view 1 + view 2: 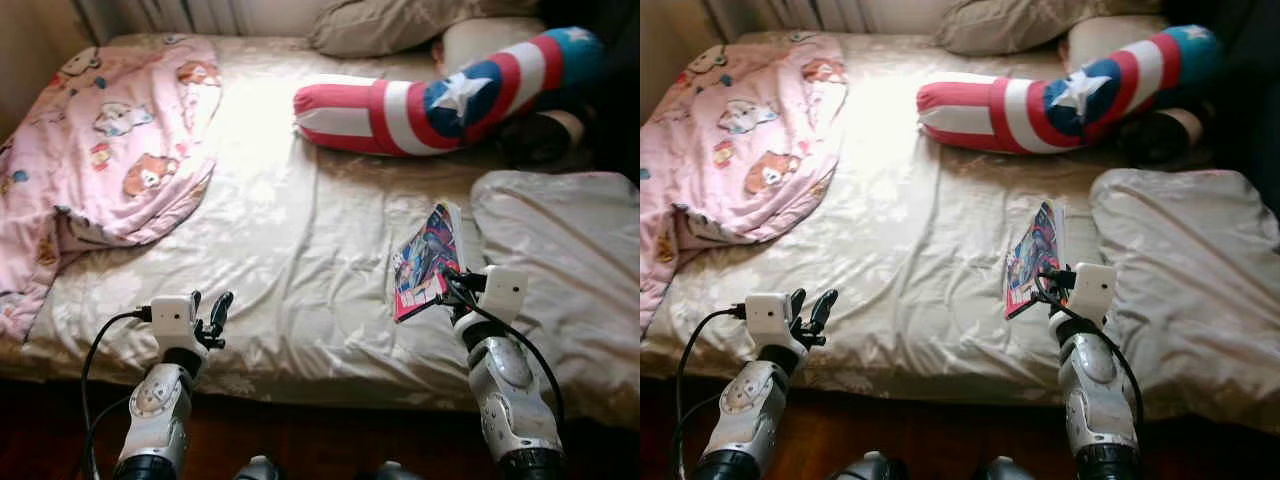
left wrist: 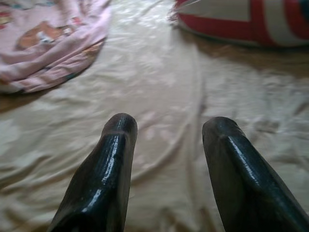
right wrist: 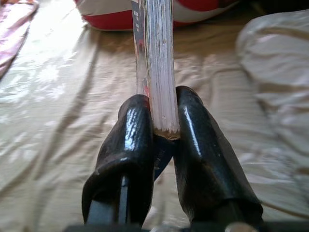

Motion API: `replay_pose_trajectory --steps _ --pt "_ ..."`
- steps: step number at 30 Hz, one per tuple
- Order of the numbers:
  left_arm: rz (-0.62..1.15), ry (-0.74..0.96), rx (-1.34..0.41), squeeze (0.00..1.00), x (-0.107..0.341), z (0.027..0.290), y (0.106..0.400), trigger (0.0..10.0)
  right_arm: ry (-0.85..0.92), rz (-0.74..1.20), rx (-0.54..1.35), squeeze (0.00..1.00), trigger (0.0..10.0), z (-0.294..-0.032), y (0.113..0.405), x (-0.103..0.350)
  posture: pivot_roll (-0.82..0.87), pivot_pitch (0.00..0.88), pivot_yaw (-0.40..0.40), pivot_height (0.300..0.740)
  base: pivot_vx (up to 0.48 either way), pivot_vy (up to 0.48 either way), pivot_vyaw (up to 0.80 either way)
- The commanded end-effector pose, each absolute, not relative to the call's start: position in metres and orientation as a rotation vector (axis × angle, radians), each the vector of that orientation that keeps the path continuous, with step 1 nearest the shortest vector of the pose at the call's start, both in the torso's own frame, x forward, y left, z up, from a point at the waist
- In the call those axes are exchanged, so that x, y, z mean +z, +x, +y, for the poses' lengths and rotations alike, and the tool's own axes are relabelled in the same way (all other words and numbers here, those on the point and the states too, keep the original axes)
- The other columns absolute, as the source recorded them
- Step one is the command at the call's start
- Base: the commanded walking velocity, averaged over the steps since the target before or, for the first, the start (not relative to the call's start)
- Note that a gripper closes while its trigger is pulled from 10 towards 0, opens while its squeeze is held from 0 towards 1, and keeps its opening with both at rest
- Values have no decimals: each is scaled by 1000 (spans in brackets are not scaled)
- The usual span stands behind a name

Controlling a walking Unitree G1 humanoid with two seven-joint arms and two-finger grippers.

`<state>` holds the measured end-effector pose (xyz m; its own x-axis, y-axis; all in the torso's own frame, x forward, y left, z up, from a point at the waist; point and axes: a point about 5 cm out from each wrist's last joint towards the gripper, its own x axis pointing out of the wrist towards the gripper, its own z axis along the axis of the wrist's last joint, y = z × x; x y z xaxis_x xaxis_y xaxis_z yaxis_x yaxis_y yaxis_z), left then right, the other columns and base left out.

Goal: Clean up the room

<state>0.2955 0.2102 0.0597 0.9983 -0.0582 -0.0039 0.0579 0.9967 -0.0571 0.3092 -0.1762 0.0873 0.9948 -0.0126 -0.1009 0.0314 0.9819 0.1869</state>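
Right gripper (image 3: 161, 121): clamped on book (image 1: 424, 258), held edge-up over bed (image 1: 290, 240) near its front edge. Left gripper (image 2: 166, 145): fingers parted, holding nothing, over bare sheet; pink blanket (image 1: 100, 150) at ten o'clock.

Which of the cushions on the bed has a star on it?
The long curved cushion near the head of the bed, striped red and white with a white star on a blue disc. The tan pillow behind it and the cream cushion beside the book are plain.

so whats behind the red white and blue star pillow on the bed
Behind the long red, white and blue star pillow lie a tan pillow and a cream one. The star pillow covers the cream pillow's lower edge.
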Motion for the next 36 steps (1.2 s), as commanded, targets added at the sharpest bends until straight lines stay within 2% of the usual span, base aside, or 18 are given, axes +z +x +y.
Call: replay_pose_trajectory --steps 1,13,25,31,36 --pt "30 -56 -45 0 56 215 292 10000 206 67 -31 0 10000 -176 310 92 -10 214 1 701 296 0 0" --pt "30 -57 -45 0 56 216 291 10000 227 78 -78 0 10000 -178 308 87 -9 225 2 701 307 0 0" --pt "20 -54 -38 0 57 217 290 10000 210 55 -77 0 10000 -178 309 87 -3 229 2 701 0 0 0" --pt "-53 -63 -26 0 70 215 293 10000 189 15 -46 0 10000 -175 310 93 -11 218 5 701 0 0 0" --pt "-107 -54 -19 0 82 215 297 10000 55 11 28 0 10000 -170 310 92 -37 192 -2 701 0 0 0"
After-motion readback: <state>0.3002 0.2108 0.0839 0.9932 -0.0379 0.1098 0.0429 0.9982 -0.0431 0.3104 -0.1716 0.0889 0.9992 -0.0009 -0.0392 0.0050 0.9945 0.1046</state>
